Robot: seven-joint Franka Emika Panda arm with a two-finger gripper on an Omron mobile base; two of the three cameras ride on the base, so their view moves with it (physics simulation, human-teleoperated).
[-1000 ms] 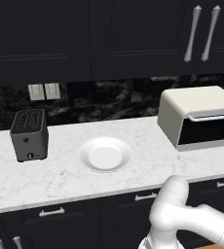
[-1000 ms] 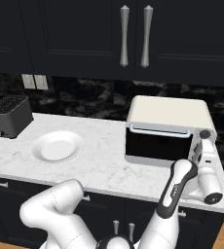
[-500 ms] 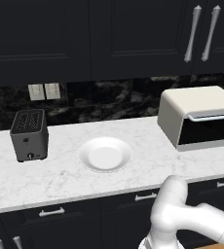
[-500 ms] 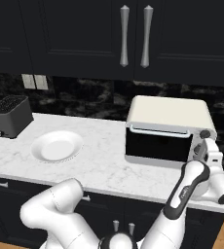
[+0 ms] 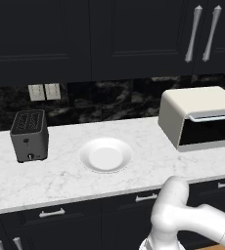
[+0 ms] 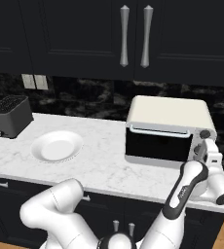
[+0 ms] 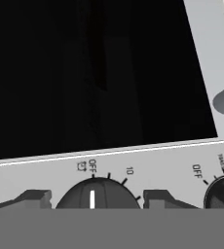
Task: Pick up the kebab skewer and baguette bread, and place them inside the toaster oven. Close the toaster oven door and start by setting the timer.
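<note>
I hold the dark two-finger gripper (image 7: 92, 199), jaws apart around the toaster oven's (image 6: 170, 129) black timer knob (image 7: 92, 194) (pointing at OFF), next closing and turning.

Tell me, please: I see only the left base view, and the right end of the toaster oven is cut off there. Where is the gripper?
Observer: In the right base view the gripper is at the right end of the front of the toaster oven, by its control panel.
Operator: What lies in front of the jaws?
Observer: In the hand view a dark dial sits between the two finger tips; the jaws stand apart, one on each side of it.
Operator: Is this dial already turned?
Observer: It seems not: its white line points at the OFF mark.
</note>
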